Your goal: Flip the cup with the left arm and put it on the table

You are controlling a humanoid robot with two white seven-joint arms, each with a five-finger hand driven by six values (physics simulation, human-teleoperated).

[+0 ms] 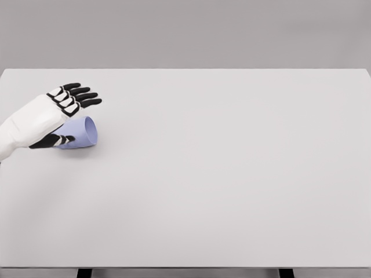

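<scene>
At the table's far left, the left hand hovers over the cup, fingers spread and straight, grasping nothing. The cup lies on its side on the table, its open mouth facing right, away from the wrist.

To do this step well, I judge the hand should come down so the cup's wall sits between thumb and fingers, and only then close. Closing too early would likely nudge the cup, and a cup on its side rolls readily. A hold around the middle of the wall, not at the rim, should leave the wrist room to turn the cup upright and keep the base free to meet the table flat.

The cup lies just under and to the right of the palm. The thumb reaches along the cup's near side and seems to touch or nearly touch it; I cannot tell which. The four fingers extend above and beyond the cup, apart from it. The right arm is out of view.
</scene>
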